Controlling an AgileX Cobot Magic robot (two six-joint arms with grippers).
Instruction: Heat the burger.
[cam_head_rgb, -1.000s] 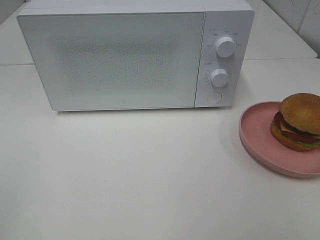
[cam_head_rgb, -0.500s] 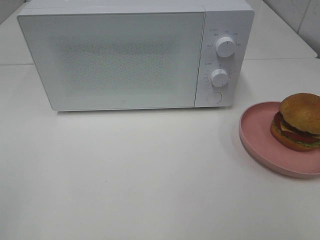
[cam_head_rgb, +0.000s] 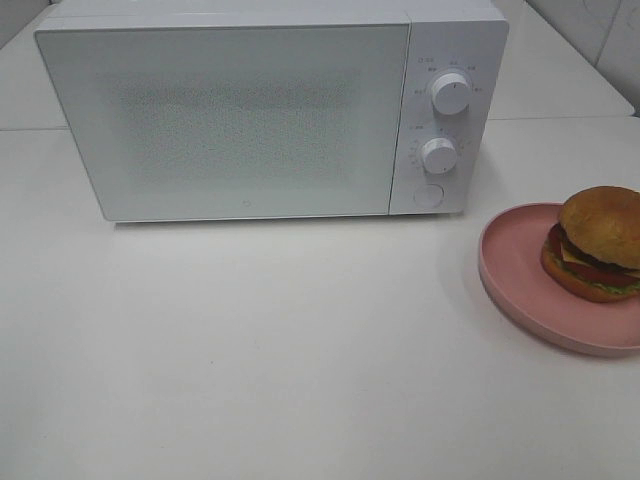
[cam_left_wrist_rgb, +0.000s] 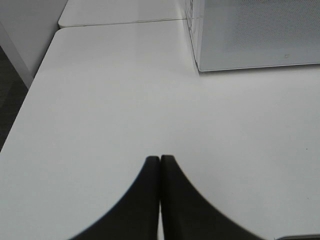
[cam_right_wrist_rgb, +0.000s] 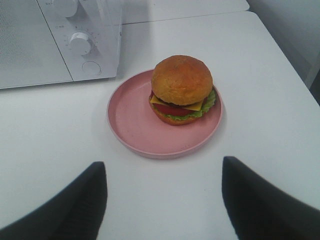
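The burger (cam_head_rgb: 598, 243) (cam_right_wrist_rgb: 182, 89) has a golden-brown bun, yellow cheese, red tomato and green lettuce. It sits on a pink plate (cam_head_rgb: 520, 280) (cam_right_wrist_rgb: 131, 120) at the table's right edge. A white microwave (cam_head_rgb: 270, 110) (cam_right_wrist_rgb: 55, 40) stands at the back with its door shut. My right gripper (cam_right_wrist_rgb: 164, 172) hovers open just short of the plate, nothing between its fingers. My left gripper (cam_left_wrist_rgb: 160, 159) is shut and empty over bare table left of the microwave (cam_left_wrist_rgb: 255, 35). Neither gripper shows in the exterior high view.
Two round knobs (cam_head_rgb: 450, 93) (cam_head_rgb: 439, 155) and a round button (cam_head_rgb: 427, 195) sit on the microwave's right panel. The white table (cam_head_rgb: 280, 340) ends at an edge (cam_left_wrist_rgb: 30, 95) on the left, with dark floor beyond.
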